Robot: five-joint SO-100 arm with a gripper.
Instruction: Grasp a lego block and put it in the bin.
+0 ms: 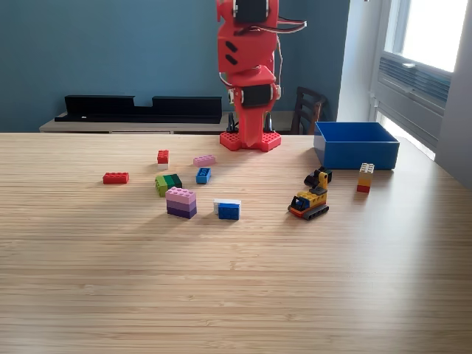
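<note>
your red arm (249,74) stands folded behind the scattered lego blocks (181,201) (pincer state unclear), blue bin (357,144) at the exterior view's right.

The red arm (249,70) is standing upright at the far edge of the bench (236,280), folded in on itself above its base (251,140). Its upper segments are running out of the top of the exterior view, with thin cables looping off to the view's right. The end effector is pointing down at the bottom of the folded arm.
</note>
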